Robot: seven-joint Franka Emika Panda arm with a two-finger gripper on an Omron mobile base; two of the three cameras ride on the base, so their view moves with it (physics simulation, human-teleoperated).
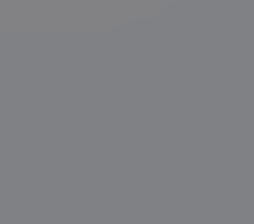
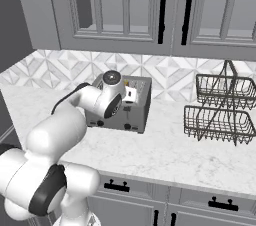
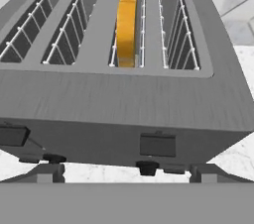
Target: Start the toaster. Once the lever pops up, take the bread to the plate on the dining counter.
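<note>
The claw [image 3: 127, 171] is released, its two dark fingertips [image 3: 49, 171] spread wide and low in front of the grey metal four-slot toaster [image 3: 124, 99], close to its front face. A dark rectangular lever [image 3: 157, 145] sits on that face above a small black knob [image 3: 147, 168]. The orange-tan bread slice [image 3: 127, 25] stands upright in the third slot from the left. The toaster rests on a white marble-look surface [image 2: 165, 155], with a dark two-tier wire basket [image 2: 220, 110] well apart to its right.

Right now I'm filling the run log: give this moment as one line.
phase: approaching lever | pincer: open, empty, facing grey four-slot metal toaster | golden-edged bread slice: upright, third slot from left | levers: unpressed
</note>
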